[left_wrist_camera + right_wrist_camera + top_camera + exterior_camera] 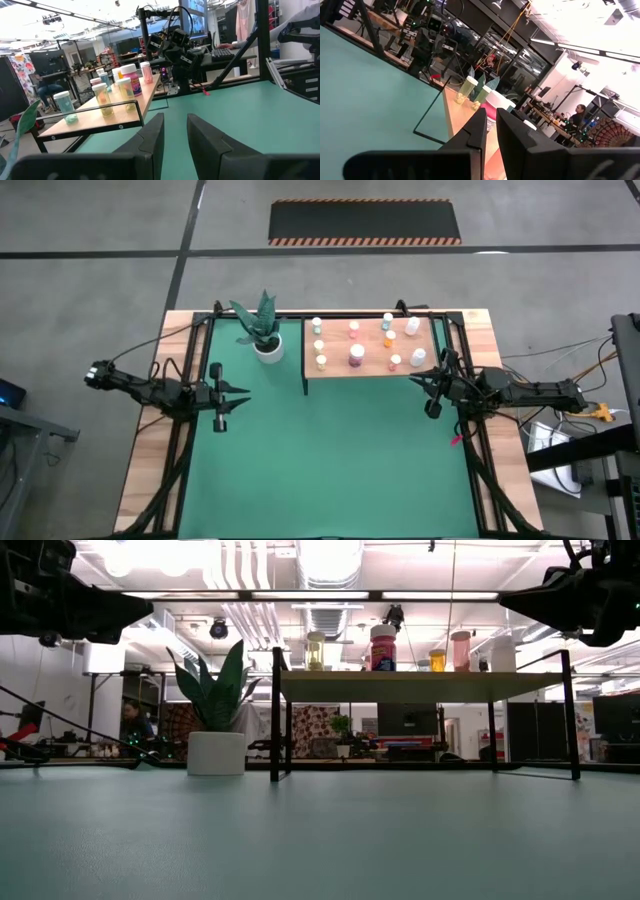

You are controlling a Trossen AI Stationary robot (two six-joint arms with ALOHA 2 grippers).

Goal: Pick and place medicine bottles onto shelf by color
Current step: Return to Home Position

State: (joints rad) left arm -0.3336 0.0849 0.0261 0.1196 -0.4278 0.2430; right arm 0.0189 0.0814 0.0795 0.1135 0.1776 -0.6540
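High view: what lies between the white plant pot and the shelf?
Only bare green mat; nothing stands between the pot and the shelf, as the high view shows.

- Left arm (150, 387): dark, slim, jointed segments.
- Right arm (520, 391): same dark, jointed build.
- Left end effector (175, 116): two broad matte-black fingers (150, 141), wedge-shaped, tapering to blunt tips.
- Right end effector (491, 111): matching black wedges with flat inner faces.

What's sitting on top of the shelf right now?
About ten white-capped medicine bottles stand on the shelf: yellowish nearest the plant, pink and magenta in the middle, orange, teal and whitish beyond. In the low view, front bottles hide those behind.
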